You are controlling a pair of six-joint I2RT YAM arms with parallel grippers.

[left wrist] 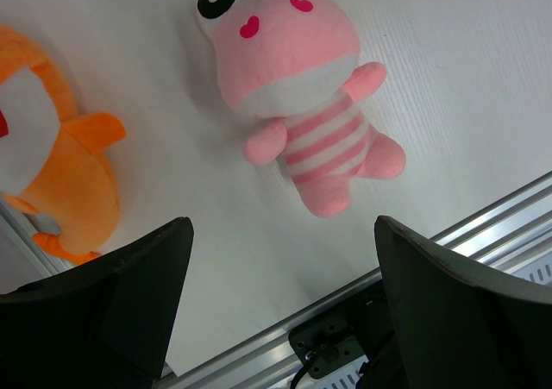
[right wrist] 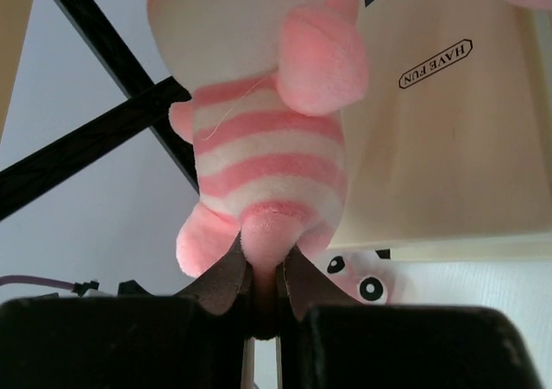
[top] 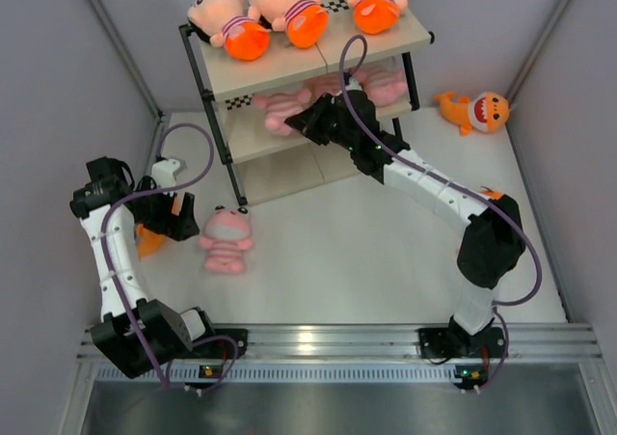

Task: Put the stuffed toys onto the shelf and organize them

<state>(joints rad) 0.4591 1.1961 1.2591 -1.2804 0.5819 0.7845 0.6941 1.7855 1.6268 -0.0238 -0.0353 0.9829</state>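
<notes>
Your left gripper (left wrist: pixel 283 234) hangs over the table (top: pixel 386 261) with its jaws spread wide and nothing between them, a spread that suits a soft, bulky body. Just outside the finger on the left of its wrist view lies an orange shark (left wrist: pixel 69 182). Ahead of the fingertips a pink striped animal (left wrist: pixel 302 104) lies on its back, apart from both fingers and roughly centred on the gap, so it looks like the likelier next pick. Further right, the shelf (top: pixel 275 67) carries three peach-headed dolls (top: pixel 289 11) in a row on its top board, which suggests you are sorting by kind, one tier each. Your right gripper (right wrist: pixel 263 264) reaches into the middle tier, pinched narrow on the bottom end of a second pink animal (right wrist: pixel 259 147), whose body rises straight out from the fingertips. Holding it by that small nub should leave the body free to settle on the board. Another pink toy (top: pixel 386 83) lies on the same tier, to the gripper's far side. Well off to the right of that arm, another shark (top: pixel 477 112) waits on the table.
</notes>
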